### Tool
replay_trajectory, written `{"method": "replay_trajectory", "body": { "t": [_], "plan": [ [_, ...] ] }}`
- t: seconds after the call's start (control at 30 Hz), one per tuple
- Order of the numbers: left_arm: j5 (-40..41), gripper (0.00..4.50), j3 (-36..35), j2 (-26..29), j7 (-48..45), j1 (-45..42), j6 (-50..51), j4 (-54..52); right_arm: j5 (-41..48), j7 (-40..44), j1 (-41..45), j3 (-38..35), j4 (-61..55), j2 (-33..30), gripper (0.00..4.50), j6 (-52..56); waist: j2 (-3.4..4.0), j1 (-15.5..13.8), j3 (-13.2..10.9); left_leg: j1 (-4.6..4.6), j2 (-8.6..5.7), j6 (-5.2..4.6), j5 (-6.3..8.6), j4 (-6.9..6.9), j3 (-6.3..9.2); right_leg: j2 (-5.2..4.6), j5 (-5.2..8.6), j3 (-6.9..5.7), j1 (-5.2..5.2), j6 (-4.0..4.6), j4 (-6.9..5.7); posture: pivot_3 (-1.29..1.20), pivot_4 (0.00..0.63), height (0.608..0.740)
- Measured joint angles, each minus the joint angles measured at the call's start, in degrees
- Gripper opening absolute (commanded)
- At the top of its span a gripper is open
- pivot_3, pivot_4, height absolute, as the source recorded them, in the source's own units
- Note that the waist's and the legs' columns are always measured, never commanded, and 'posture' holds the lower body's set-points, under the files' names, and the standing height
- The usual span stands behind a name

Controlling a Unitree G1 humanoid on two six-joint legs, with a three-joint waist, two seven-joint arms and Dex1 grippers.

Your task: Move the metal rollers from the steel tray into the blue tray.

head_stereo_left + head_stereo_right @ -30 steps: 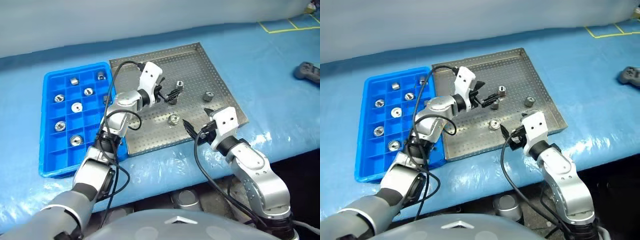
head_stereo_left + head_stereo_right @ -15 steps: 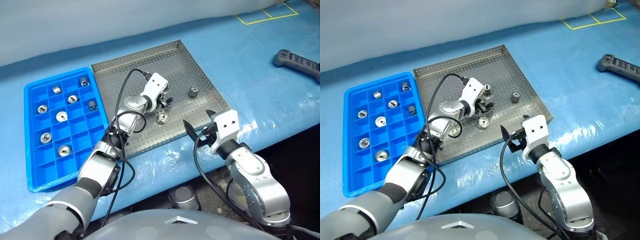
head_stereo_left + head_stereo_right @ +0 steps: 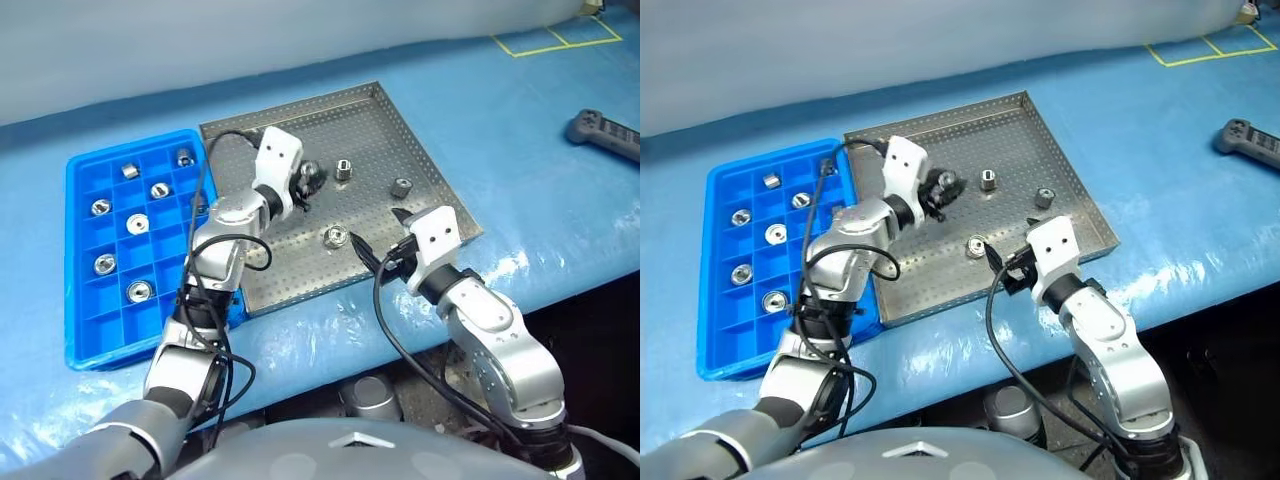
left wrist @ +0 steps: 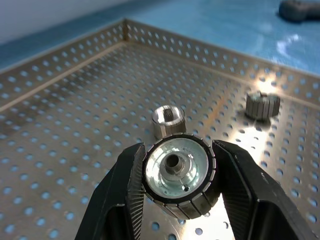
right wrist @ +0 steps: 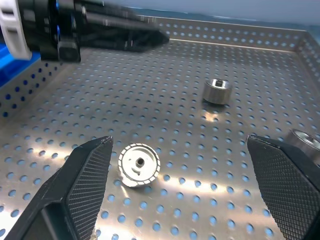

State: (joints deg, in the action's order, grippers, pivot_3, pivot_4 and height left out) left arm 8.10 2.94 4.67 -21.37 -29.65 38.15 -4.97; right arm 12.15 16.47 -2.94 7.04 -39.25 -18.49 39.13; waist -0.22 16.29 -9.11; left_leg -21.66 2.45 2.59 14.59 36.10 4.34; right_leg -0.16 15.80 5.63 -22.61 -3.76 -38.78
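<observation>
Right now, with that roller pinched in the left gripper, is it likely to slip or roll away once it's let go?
The roller looks like metal with a dark ribbed rim, so probably heavy for its size and stiff. The left gripper clamps its ribbed rim, which likely resists slipping. Being round, it may roll if dropped on its side; the blue tray compartments should contain it.

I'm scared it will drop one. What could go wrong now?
The left gripper pinches one roller only by its round ribbed sides, so it might slip out on the way to the blue tray. The right gripper hangs open over another roller in the steel tray; a bump could send it rolling.
</observation>
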Motion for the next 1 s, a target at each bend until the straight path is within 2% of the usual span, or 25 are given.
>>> {"method": "replay_trajectory", "body": {
  "t": [0.17,0.27,0.4,0.6,0.77,1.0],
  "plan": [
    [0.7,1.84,-6.4,0.3,6.8,6.3,-2.1,-11.6,0.4,2.6,4.3,2.9,3.0,0.3,4.5,-0.2,0.01,-3.4,0.0,0.06,0.03,0.01,-0.01,0.02,0.05,0.05,-0.14,-0.02,0.01,0.24,-0.03,-0.08,0.15,0.74],
    [-0.9,1.84,-9.1,1.2,10.8,14.9,-2.3,-19.8,1.0,5.8,8.5,6.0,5.7,0.5,4.5,-0.8,0.0,-5.4,0.0,0.06,0.03,0.01,-0.01,0.0,0.05,0.03,-0.17,-0.02,0.01,0.3,-0.02,0.0,0.15,0.74],
    [-2.8,1.84,-11.9,2.2,14.8,24.9,-1.1,-29.5,2.0,10.6,13.5,9.4,9.7,0.8,4.5,-2.3,-0.06,-9.7,0.0,0.04,0.03,0.04,-0.02,0.02,0.12,0.0,-0.18,-0.14,0.0,0.31,-0.01,0.09,0.15,0.74],
    [-4.8,1.84,-13.2,0.2,19.8,39.1,2.2,-40.8,2.4,17.0,20.2,13.3,15.9,1.5,4.5,-5.2,-0.09,-15.1,0.0,0.05,-0.04,0.1,-0.06,0.03,0.16,-0.11,-0.18,-0.24,0.03,0.32,0.02,0.18,0.15,0.74],
    [-5.3,1.84,-13.8,-2.2,21.9,46.8,4.2,-45.3,2.4,20.3,23.3,15.9,19.8,3.5,4.5,-7.4,-0.09,-17.0,0.0,0.07,-0.02,0.15,-0.09,0.02,0.22,-0.1,-0.17,-0.33,0.06,0.34,0.01,0.21,0.15,0.74],
    [-5.7,1.84,-14.2,-3.6,23.5,53.0,6.5,-46.3,2.2,22.5,24.0,17.4,21.0,3.7,4.5,-8.6,-0.08,-17.4,0.0,0.07,-0.01,0.15,-0.08,-0.02,0.22,-0.1,-0.13,-0.36,0.04,0.39,0.01,0.19,0.15,0.74]
  ]
}}
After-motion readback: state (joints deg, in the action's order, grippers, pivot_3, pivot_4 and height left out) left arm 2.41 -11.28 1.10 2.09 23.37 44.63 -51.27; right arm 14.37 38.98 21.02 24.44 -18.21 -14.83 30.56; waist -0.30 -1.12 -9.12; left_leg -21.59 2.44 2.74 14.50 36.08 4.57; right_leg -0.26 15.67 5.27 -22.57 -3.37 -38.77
